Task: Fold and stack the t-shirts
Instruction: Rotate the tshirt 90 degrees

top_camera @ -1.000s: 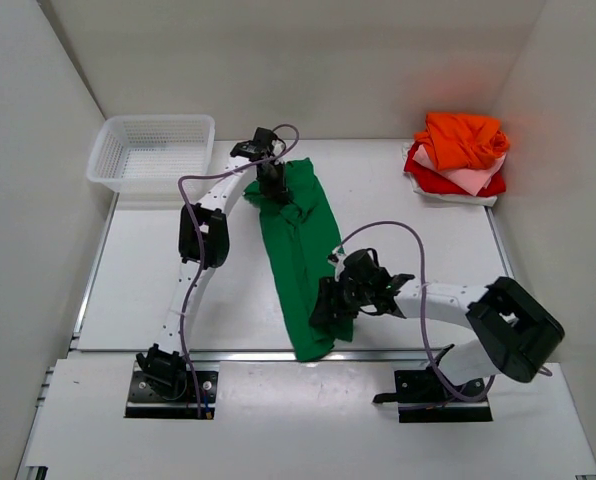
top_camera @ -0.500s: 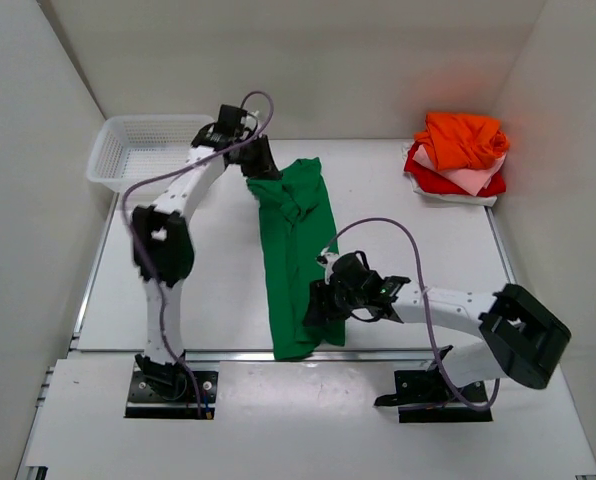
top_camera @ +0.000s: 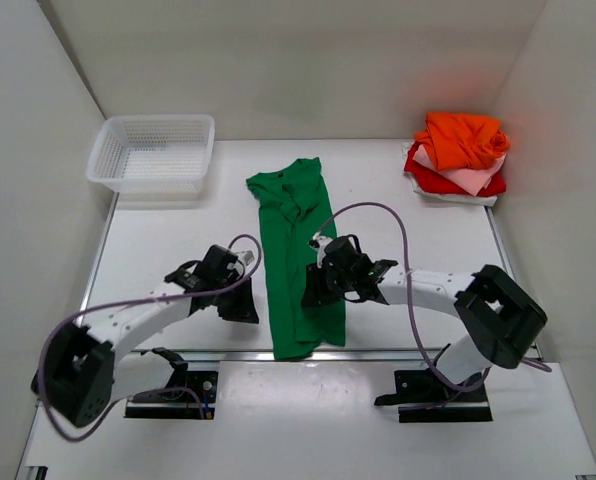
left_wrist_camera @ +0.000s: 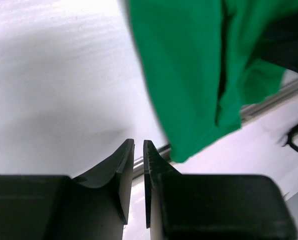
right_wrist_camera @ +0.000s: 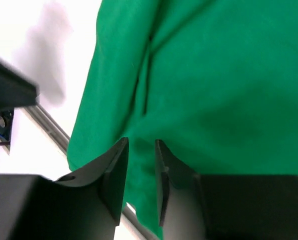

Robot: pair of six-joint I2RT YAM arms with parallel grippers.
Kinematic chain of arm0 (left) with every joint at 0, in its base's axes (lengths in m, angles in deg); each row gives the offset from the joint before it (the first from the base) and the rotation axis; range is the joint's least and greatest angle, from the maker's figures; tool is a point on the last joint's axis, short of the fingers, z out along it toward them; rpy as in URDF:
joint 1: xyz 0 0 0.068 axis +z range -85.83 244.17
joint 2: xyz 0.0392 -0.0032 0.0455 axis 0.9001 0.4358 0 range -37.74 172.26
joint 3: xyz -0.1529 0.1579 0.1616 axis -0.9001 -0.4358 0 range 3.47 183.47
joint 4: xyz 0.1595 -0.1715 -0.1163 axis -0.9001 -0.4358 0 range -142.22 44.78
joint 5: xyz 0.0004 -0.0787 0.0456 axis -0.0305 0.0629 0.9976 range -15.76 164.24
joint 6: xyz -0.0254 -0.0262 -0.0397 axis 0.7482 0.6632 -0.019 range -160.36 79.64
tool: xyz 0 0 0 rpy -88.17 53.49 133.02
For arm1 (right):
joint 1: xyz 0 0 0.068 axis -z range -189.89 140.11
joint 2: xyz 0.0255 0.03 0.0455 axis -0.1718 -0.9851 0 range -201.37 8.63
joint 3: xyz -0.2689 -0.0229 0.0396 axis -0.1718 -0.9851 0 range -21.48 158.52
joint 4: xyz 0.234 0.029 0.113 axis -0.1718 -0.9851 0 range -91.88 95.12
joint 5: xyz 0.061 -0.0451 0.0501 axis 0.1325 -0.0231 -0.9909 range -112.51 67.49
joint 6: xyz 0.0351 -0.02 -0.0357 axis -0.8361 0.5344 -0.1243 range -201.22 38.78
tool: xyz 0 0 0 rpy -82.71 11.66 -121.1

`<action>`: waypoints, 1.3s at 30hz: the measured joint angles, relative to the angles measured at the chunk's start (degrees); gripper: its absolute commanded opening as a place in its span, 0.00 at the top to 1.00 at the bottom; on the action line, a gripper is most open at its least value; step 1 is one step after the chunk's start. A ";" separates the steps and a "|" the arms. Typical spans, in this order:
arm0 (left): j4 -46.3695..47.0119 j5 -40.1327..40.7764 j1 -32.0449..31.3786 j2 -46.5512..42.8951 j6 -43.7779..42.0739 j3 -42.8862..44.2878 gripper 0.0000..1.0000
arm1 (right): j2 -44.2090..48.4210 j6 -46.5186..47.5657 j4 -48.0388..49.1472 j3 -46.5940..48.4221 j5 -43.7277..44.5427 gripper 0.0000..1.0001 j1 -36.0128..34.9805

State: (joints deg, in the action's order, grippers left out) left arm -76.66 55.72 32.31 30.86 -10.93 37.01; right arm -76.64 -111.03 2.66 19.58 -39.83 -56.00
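Top external: green t-shirt (top_camera: 296, 262) lies mid-frame on the surface (top_camera: 178, 230); left fingers (left_wrist_camera: 120, 175) narrow, empty; right fingers (right_wrist_camera: 114, 175) narrow over it, grip unclear.

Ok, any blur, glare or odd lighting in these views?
Top view: sharp and even, an orange cast on the wall by the stacked shirts. Left wrist: table nearly blown out. Right wrist: green t-shirt soft, close up.

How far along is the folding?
Done: the orange, pink and red cloth shirts stacked far right. In hand: the bright green t-shirt lies as a long strip; the right gripper hovers over it, the left gripper beside it. Remaining: folding it shorter, stacking it.
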 measured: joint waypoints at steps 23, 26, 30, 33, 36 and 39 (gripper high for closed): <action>3.58 -0.98 4.09 -18.27 4.57 -10.71 0.80 | -14.88 -0.42 3.19 9.27 -3.76 1.00 -1.36; 3.61 -1.31 4.11 -18.58 4.57 -10.73 0.80 | -14.10 -0.74 3.21 8.44 -3.67 1.00 -0.94; 3.56 -1.53 3.50 -18.51 4.46 -10.73 0.80 | -10.51 -2.12 3.58 5.27 -3.69 0.91 -0.11; 3.63 -1.66 2.23 -17.92 4.48 -10.73 0.81 | -8.13 -2.82 4.55 2.69 -3.87 0.93 0.50; 3.85 -1.92 1.09 -17.49 4.72 -10.73 0.81 | -7.13 -3.85 5.44 0.85 -4.22 0.80 0.92; 4.50 -2.10 0.04 -17.09 5.09 -10.73 0.81 | -7.10 -4.44 6.23 -0.33 -4.39 0.80 1.14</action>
State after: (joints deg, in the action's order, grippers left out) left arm -72.16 53.62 32.35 13.77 -5.84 26.28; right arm -83.75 -115.46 8.89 19.25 -44.22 -54.86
